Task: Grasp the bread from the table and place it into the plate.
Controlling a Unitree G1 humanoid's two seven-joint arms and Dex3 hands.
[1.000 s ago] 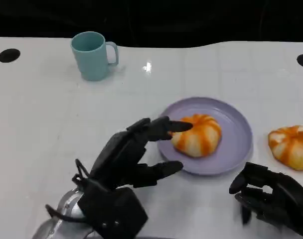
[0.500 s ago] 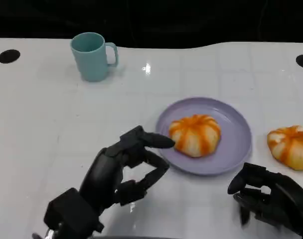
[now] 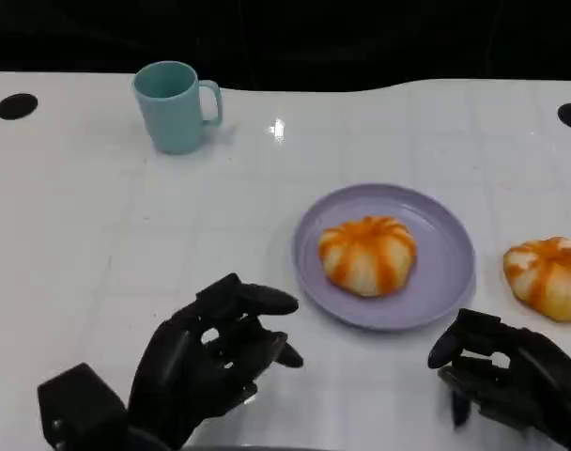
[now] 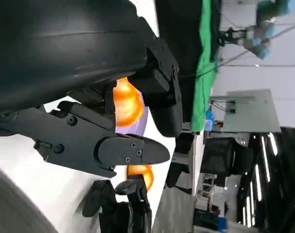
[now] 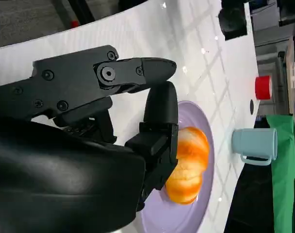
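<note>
Bread (image 3: 367,254) sits in the purple plate (image 3: 450,272); my left hand (image 3: 206,362) is empty, fingers loosely spread; right hand (image 3: 506,376) looks curled, holding nothing, partly cropped

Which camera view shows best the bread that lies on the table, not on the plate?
The head view: the bread on the table lies unobstructed right of the plate, cut only by the picture's edge. The left wrist view shows an orange sliver behind the robot hand.
</note>
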